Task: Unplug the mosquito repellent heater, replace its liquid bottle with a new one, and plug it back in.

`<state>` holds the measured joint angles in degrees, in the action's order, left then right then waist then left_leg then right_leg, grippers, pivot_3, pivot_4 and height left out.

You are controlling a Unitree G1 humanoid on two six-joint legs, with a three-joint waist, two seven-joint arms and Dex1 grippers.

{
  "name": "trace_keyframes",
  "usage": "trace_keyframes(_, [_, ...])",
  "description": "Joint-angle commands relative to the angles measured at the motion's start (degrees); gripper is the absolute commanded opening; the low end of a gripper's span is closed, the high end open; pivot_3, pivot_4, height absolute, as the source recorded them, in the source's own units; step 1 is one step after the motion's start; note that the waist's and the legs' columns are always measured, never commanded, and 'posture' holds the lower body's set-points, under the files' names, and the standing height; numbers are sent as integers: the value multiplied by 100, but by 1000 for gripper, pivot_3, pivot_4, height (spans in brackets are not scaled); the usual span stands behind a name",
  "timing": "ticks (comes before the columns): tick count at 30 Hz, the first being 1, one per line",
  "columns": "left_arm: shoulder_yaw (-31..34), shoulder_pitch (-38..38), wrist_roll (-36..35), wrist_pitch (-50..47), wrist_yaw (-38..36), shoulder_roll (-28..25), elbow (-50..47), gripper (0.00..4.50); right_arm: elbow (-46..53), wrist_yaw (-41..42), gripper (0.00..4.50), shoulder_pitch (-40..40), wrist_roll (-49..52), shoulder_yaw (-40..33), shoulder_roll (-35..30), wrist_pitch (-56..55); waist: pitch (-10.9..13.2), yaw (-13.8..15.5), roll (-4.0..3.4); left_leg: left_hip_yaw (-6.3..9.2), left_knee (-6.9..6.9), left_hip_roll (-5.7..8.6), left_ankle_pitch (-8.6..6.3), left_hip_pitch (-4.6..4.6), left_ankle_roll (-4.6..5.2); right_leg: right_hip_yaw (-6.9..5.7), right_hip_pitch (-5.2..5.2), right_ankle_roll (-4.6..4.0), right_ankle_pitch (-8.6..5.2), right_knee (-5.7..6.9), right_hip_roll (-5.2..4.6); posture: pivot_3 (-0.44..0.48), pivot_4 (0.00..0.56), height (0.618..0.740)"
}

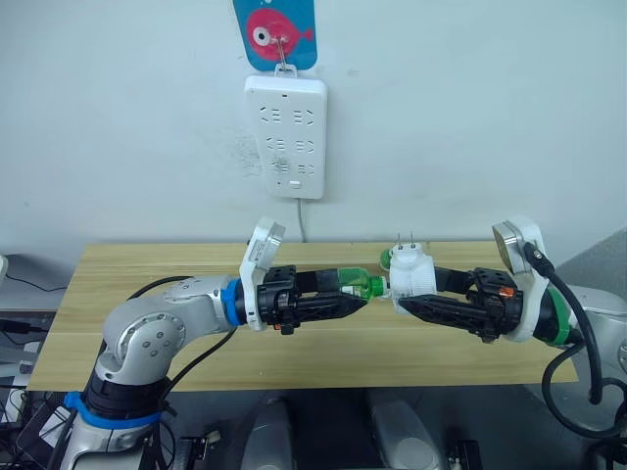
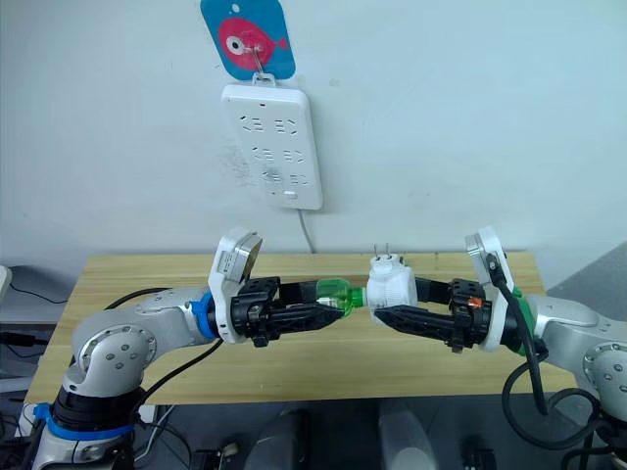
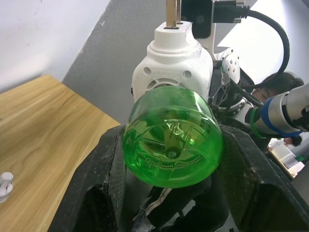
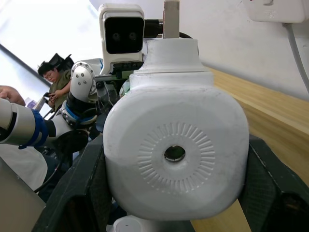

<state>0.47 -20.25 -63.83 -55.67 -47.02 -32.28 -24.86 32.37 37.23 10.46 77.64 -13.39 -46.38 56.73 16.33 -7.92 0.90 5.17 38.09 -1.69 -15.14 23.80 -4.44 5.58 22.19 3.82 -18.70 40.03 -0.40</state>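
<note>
Held above the wooden counter [image 1: 127, 294], the small white rounded plastic mosquito repellent heater [image 1: 411, 276] sits clamped in the right pincer [image 1: 416, 294], prongs up. The left pincer [image 1: 355, 296] is closed on the translucent green plastic liquid bottle [image 1: 361, 284] at the heater's mouth. Judgement: keep both axes in line and turn the bottle straight, heater steady. The white wall-mounted power strip [image 1: 285, 136] hangs well behind. A small white cap-like object [image 3: 5, 185] lies on the counter. Nothing obstructs.

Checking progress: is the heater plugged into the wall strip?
No, the right hand holds the heater over the table, prongs bare.
</note>
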Motion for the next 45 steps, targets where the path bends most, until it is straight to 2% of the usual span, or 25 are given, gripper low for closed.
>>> trace_keyframes(1, [-181, -54, -135, 22, -198, 61, -317, 2308, 259, 22, 2975, 16, 247, 62, 50, -81, 0, -1, 0, 0, 0, 0, 0, 0, 0, 0, 0, 0, 0, 0, 0, -214, 254, 740])
trace_keyframes(19, [-158, -5, -276, -66, -81, 194, -374, 2308, 212, -70, 2975, 180, 448, 92, 77, -67, 0, 1, 0, 0, 1, 0, 0, 1, 0, 0, 0, 0, 0, -1, 0, -209, 248, 740])
trace_keyframes(32, [-115, 0, -541, -264, -273, 11, -446, 2308, -1, 52, 2975, 143, 368, 40, -73, -21, 0, 1, 0, 0, 1, 0, 0, 1, 0, -1, 0, 0, 0, -1, 0, -210, 244, 740])
trace_keyframes(40, [6, -167, -969, -371, 122, 245, -355, 2308, -83, 185, 2975, -16, 167, 39, -144, -34, -1, 1, 1, 1, 1, 0, 0, 2, 0, -1, 0, 0, 0, -1, 0, -211, 246, 740])
trace_keyframes(45, [-100, -154, -634, -243, 173, 283, -362, 2308, 131, 136, 2975, -13, 324, 86, -132, -46, -1, 0, 1, 0, 2, 0, 0, 1, 0, 0, 0, 0, 0, 0, 0, -213, 247, 740])
